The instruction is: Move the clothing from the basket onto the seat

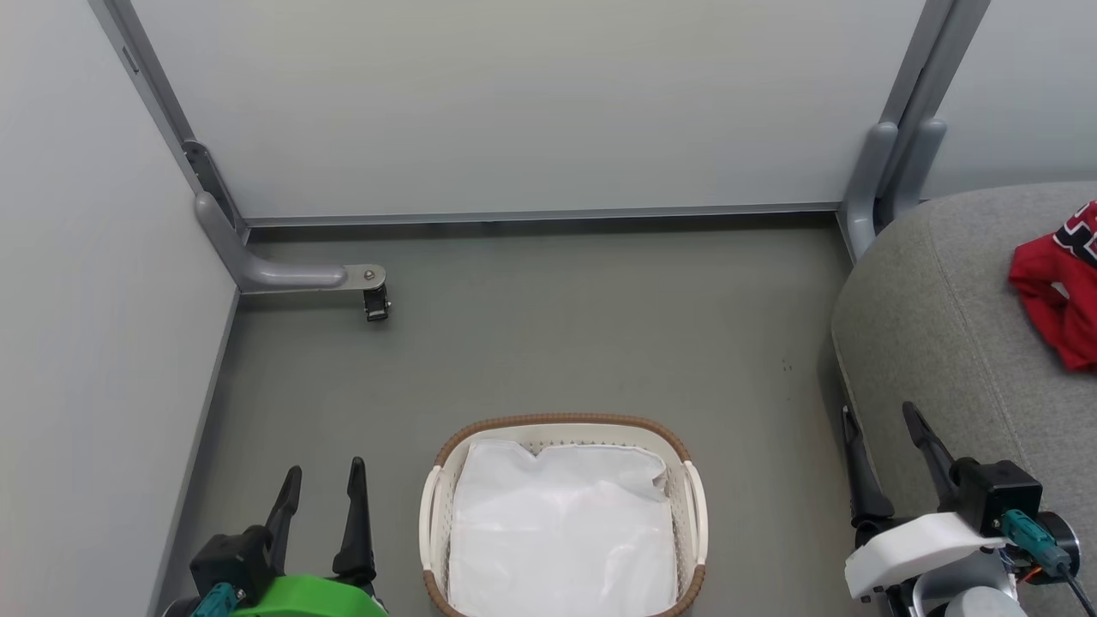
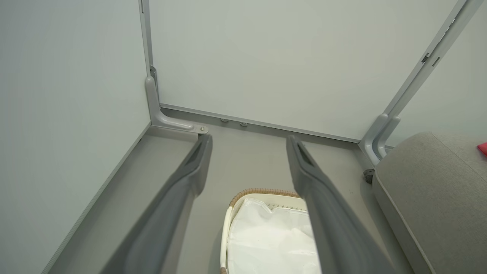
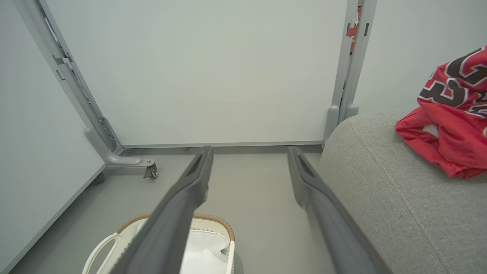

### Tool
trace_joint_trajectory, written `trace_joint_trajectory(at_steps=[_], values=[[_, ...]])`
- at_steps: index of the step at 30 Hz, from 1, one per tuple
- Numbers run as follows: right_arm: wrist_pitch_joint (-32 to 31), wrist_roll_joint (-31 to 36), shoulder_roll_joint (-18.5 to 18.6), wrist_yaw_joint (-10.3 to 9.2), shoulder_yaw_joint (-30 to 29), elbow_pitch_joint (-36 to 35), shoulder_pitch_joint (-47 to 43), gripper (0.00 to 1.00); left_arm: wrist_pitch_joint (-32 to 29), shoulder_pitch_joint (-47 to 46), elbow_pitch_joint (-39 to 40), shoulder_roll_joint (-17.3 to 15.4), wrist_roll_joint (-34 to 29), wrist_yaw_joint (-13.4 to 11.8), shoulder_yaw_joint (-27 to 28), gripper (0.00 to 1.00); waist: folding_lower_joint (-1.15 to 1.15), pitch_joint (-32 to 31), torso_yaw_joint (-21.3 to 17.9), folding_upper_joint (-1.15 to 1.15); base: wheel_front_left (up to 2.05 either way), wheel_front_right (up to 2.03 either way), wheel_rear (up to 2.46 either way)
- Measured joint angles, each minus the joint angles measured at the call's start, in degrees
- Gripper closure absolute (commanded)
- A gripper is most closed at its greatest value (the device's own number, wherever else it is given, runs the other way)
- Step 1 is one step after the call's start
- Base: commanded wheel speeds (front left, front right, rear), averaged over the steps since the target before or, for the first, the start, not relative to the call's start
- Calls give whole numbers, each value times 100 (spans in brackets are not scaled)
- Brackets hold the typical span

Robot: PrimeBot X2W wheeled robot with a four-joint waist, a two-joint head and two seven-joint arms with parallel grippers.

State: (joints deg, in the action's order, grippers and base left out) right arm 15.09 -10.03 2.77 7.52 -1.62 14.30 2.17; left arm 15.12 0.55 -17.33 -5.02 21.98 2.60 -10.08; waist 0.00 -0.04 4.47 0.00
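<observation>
The red clothing [image 1: 1061, 296] lies crumpled on the grey seat [image 1: 943, 326] at the far right; the right wrist view shows its black, white-edged lettering [image 3: 454, 114] on the cushion [image 3: 380, 198]. The white basket [image 1: 694, 506] with a brown rim stands on the floor at bottom centre, holding a flat white cloth [image 1: 561, 531]. My left gripper [image 1: 324, 484] is open and empty, left of the basket. My right gripper [image 1: 881, 428] is open and empty, beside the seat's left edge. In the left wrist view the basket [image 2: 227, 228] sits below my left gripper [image 2: 249, 142].
Pale partition walls close in the back and left. A grey support foot with a caster [image 1: 375, 300] juts onto the floor at back left, and a grey post base [image 1: 874, 180] stands by the seat's far corner. Grey floor [image 1: 557, 343] lies between basket and wall.
</observation>
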Motion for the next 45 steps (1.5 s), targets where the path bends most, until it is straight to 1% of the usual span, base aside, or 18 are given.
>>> trace_joint_trajectory(at_steps=[7, 8, 13, 15, 28, 45], values=[[0, -19, 0, 0, 1, 15, 1, 0, 0, -2, -62, 23, -10, 75, 56, 0, 0, -5, 1, 0, 0, 0, 0], [-1, -19, 0, 0, -1, 16, 1, 100, -1, -2, -43, 27, -10, 96, 63, 100, 0, -5, 1, 0, 0, 0, 0], [-22, -24, -56, 0, 12, 258, -98, 100, -23, 23, -290, 48, -4, 93, 56, 100, 0, -6, 0, 0, 0, 0, 0], [-90, -174, -63, 0, 3, 297, -118, 100, -78, 25, -318, 55, 111, 93, 75, 100, 0, -6, -7, 0, 0, 0, 0], [-439, -1577, -60, 0, -78, 267, -102, 100, -447, 8, -222, 74, 1335, 145, 337, 100, 0, -3, -55, 0, 0, 0, 0], [-827, -3101, -54, 0, -163, 201, -24, 100, -834, -118, -104, 99, 2626, 220, 642, 100, 0, 2, -114, 0, 0, 0, 0]])
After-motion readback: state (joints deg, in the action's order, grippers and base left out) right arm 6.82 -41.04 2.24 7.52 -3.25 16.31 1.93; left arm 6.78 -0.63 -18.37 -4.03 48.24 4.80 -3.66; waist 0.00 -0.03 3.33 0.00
